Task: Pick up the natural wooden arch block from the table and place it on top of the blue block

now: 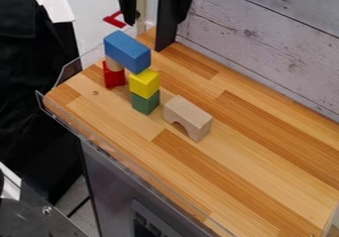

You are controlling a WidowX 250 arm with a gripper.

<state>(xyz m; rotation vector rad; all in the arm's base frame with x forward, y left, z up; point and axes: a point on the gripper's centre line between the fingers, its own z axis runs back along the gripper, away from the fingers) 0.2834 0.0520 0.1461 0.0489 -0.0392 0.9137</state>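
- Tool (154, 20) high over the far corner, fingers apart, nothing held.
- Blue block (127, 51) bridges two stacks: yellow block (144, 84) on green block (145, 102), and a plain wood piece (114, 64) on red block (114, 76).
- Arch block (188, 118) upright on the surface (258, 147), beside the green block, apart from it.
- Main risk I see from here: coming down too low or off to one side, a finger clips the blue block and tips it off.
- Yellow looks a bit out of line with green; a sideways nudge could slide it and drop the bridge.
- Wood piece looks narrow, mostly hidden; weak support if pushed.
- Going for the arch: a wide-spread finger could knock green or yellow. Grip set crooked, arch twists or slips.
- Stacks near the clear guard (119, 159); falling blocks might end up against it or go over.
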